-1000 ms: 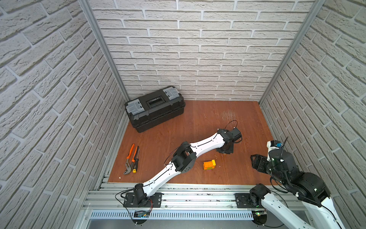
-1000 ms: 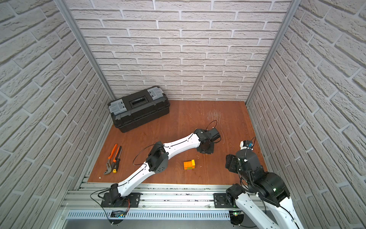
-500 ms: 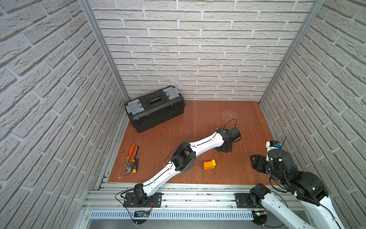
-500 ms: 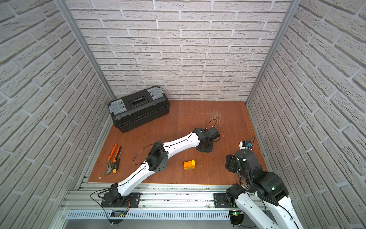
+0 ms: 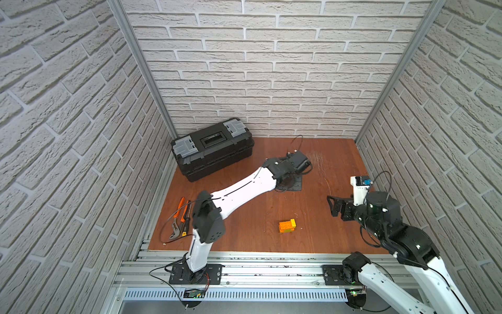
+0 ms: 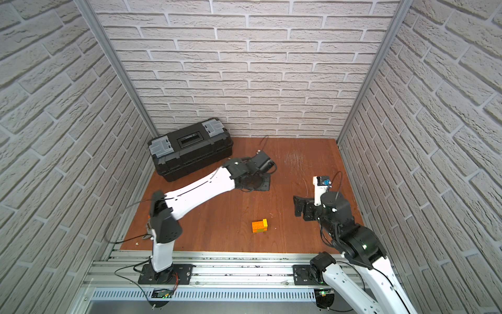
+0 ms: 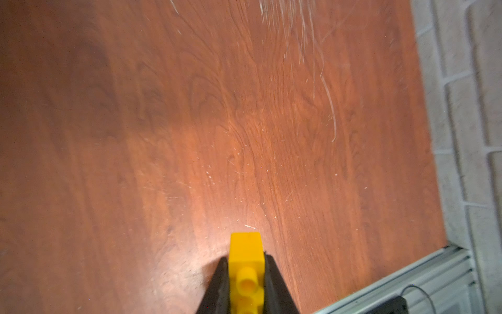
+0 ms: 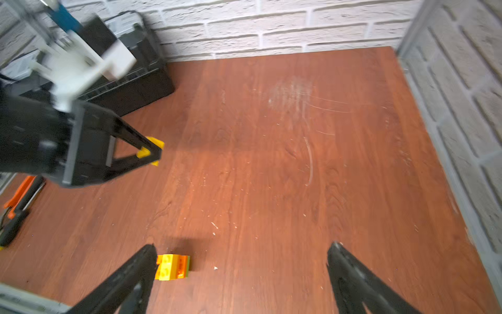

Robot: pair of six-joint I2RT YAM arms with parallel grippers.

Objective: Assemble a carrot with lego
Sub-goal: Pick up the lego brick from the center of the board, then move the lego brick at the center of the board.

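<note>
A small, blocky brick stack (image 5: 287,226) of studded plastic, mostly orange with a lime-green layer, lies on the wood-grain table (image 5: 271,206) near its front edge, apart from both grippers. Farther back, the left gripper (image 8: 154,152) pinches a glossy yellow brick (image 7: 245,266), round stud showing, between tapered black fingers. The right gripper (image 8: 241,246) stands spread wide and empty over the scratched board. A black ribbed toolbox (image 5: 213,148) and orange-handled pliers (image 5: 179,217) lie at the left.
</note>
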